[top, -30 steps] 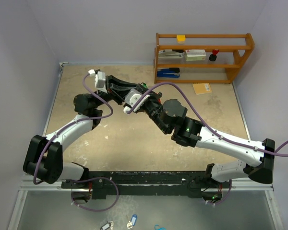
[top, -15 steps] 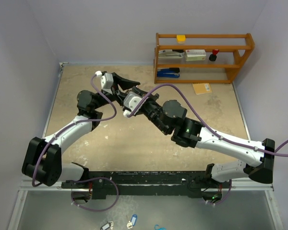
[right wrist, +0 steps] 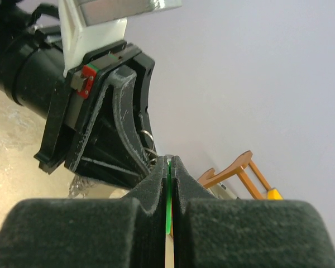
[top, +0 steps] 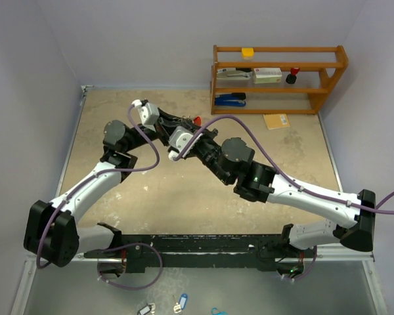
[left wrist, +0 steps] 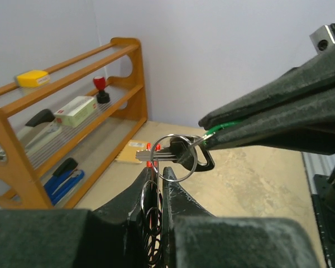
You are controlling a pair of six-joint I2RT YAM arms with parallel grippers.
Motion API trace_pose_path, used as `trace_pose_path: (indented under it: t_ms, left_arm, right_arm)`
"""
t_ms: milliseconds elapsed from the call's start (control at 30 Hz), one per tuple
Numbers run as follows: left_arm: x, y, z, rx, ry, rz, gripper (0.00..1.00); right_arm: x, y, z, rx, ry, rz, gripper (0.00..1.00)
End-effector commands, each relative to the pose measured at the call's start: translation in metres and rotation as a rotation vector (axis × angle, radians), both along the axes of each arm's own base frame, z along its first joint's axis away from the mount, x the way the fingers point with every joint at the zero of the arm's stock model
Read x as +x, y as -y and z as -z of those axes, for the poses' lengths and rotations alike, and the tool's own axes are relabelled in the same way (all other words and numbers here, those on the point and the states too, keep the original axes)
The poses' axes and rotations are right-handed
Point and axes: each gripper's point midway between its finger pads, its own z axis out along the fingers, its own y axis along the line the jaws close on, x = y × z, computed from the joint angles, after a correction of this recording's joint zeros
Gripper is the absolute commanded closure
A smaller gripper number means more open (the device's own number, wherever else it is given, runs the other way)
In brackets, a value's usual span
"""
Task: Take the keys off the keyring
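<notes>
Pinching the keys (right wrist: 168, 212) by the green tag, right tool (right wrist: 168, 163) pressed together; left tool (left wrist: 156, 181) clamped on the keyring (top: 197, 119)

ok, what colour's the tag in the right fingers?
The tag is green, clearest in right wrist view.

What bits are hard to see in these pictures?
- Green key tag: right wrist view, only a thin edge shows, squeezed inside the right gripper.
- Red keyring: left wrist view, mostly behind the key and the left gripper.
- Top view: key too small where the grippers meet.
</notes>
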Motion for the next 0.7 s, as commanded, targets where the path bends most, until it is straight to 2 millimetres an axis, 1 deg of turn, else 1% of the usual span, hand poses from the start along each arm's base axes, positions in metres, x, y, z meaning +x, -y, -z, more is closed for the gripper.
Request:
trace_pose_path:
  t_ms: [0, 100, 200, 300, 367, 400, 433, 500, 533, 600, 667]
  left_arm:
    - [0.03, -0.018, 0.005, 0.106, -0.003, -0.203, 1.0]
    - [0.043, -0.031, 0.013, 0.188, -0.009, -0.307, 1.0]
    - [0.058, -0.053, 0.023, 0.288, -0.007, -0.45, 1.0]
    - [0.07, -0.074, 0.022, 0.388, 0.014, -0.574, 1.0]
    - [0.076, -0.089, 0.014, 0.429, 0.041, -0.656, 1.0]
    - [0.078, -0.094, 0.008, 0.436, 0.059, -0.685, 1.0]
    - [0.078, -0.097, 0.0, 0.441, 0.078, -0.703, 1.0]
    - [0.076, -0.101, -0.014, 0.454, 0.117, -0.718, 1.0]
    - [0.076, -0.102, -0.021, 0.458, 0.13, -0.723, 1.0]
    - [0.075, -0.103, -0.033, 0.465, 0.154, -0.728, 1.0]
    - [0.075, -0.103, -0.041, 0.473, 0.166, -0.728, 1.0]
  right_arm:
    - [-0.005, 0.028, -0.052, 0.16, 0.098, 0.053, 1.0]
    - [-0.002, 0.034, -0.054, 0.175, 0.117, 0.09, 1.0]
    - [-0.003, 0.043, -0.06, 0.208, 0.132, 0.109, 1.0]
    - [-0.005, 0.048, -0.062, 0.227, 0.132, 0.109, 1.0]
    - [-0.006, 0.049, -0.061, 0.226, 0.128, 0.108, 1.0]
    - [-0.006, 0.049, -0.06, 0.225, 0.127, 0.109, 0.97]
    - [-0.005, 0.049, -0.058, 0.221, 0.126, 0.113, 0.89]
    - [-0.002, 0.049, -0.053, 0.212, 0.122, 0.129, 0.67]
    - [0.0, 0.05, -0.051, 0.21, 0.125, 0.147, 0.59]
    - [0.004, 0.053, -0.048, 0.209, 0.14, 0.188, 0.54]
    - [0.007, 0.057, -0.046, 0.232, 0.155, 0.221, 0.47]
